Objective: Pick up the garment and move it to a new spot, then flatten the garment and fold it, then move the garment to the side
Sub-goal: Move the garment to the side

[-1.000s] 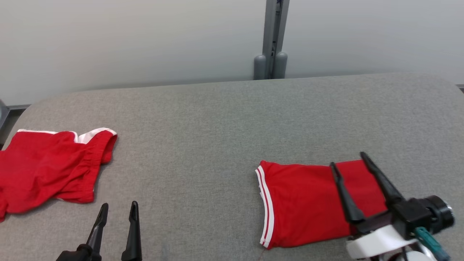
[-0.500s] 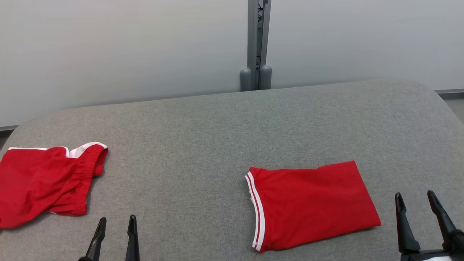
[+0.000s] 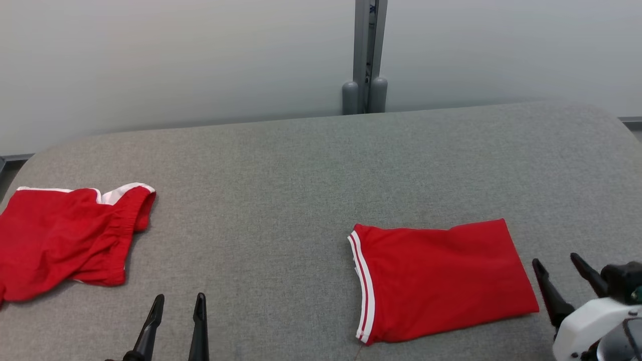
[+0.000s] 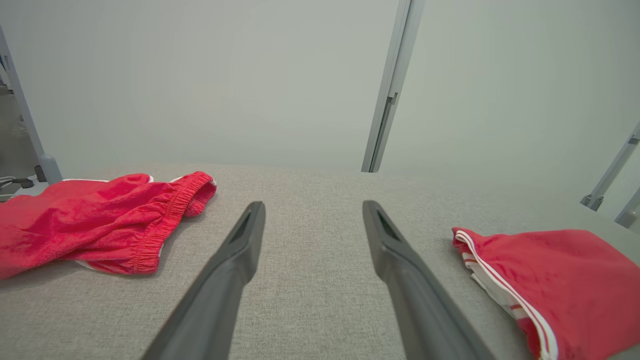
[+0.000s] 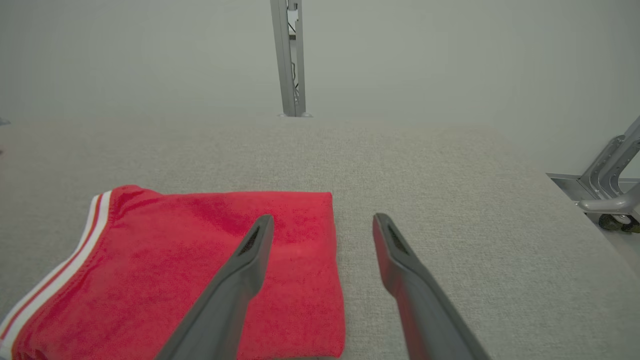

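Folded red garment [image 3: 441,281] is lying flat on the grey counter [image 3: 301,175], right of centre, with its striped hem facing left. Right gripper [image 3: 554,258] is hovering just beside its right edge, fingers apart and holding nothing. Left gripper [image 3: 180,297] is sitting near-left, also spread and empty, with crumpled red shorts [image 3: 65,235] lying well apart at the left.

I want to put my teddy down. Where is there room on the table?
The middle of the grey table, between the crumpled red garment and the folded red garment, is bare. So is the far strip by the wall. It is tighter at the right end effector, beside that garment.
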`<state>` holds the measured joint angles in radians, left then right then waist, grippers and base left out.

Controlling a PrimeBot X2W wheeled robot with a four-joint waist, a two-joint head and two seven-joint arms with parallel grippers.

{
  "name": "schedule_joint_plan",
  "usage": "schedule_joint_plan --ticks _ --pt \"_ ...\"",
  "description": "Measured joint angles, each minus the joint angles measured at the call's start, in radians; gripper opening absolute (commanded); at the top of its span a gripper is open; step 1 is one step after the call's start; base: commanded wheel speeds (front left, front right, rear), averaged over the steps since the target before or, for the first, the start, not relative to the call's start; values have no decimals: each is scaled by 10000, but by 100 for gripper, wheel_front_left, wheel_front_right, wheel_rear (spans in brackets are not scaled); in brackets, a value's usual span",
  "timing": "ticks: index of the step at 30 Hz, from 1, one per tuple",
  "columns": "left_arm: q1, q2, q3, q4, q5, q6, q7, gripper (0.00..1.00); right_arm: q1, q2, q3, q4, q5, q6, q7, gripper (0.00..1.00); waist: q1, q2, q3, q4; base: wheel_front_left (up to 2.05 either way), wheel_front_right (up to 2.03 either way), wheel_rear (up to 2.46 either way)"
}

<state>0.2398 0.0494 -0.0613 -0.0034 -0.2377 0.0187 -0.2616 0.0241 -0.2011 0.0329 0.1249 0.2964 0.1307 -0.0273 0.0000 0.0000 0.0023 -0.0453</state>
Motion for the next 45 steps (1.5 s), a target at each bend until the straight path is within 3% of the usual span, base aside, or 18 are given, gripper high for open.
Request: schedule_joint_plan --ticks 2,4,17,18,22,26,35,42,43,44,45 --pt "-81 -4 -199 42 63 -61 0 100 -590 -867 182 654 -128 0 1534 100 0 1 221 117 0 0 0" --pt "-301 -4 -274 42 90 -104 0 100 -1055 -1095 307 1160 -295 -2 2171 100 1 0 440 211 0 0 0" --pt "-1151 -2 -313 165 81 -368 0 100 -3152 -462 545 4115 -35 -2 2941 100 0 0 1766 1013 0 0 0" --pt "-1212 2 -316 169 88 -397 0 100 -3281 -489 654 4178 105 -4 2957 0 0 0 1854 1050 0 0 0" --pt "-1415 -6 -368 88 96 -445 0 100 -3741 -721 756 4121 800 2 2809 0 1 0 2208 1115 0 0 0" --pt "-1773 0 -324 -92 207 -640 -2 100 -4700 -1787 192 3685 667 10 2389 0 0 0 2716 1048 0 0 0" --pt "-2555 59 -130 -136 754 -1198 0 100 -6315 -3777 -1749 4086 -1499 2 2566 0 0 0 4021 768 0 0 0" --pt "-2681 59 -117 -199 899 -1354 0 100 -6892 -4182 -3080 4692 -3028 4 2625 2 0 0 4392 773 0 0 0" --pt "-2681 59 -128 -182 909 -1369 0 100 -6939 -4205 -3312 4748 -3350 4 2487 40 0 0 4384 775 0 0 0" --pt "-2681 59 -136 -163 930 -1379 0 100 -6985 -4207 -3488 4769 -3705 2 2341 100 0 0 4367 778 0 0 0" --pt "-2681 56 -138 -150 930 -1383 0 100 -7053 -4121 -3781 4775 -3923 2 2238 100 1 0 4341 779 0 0 0"
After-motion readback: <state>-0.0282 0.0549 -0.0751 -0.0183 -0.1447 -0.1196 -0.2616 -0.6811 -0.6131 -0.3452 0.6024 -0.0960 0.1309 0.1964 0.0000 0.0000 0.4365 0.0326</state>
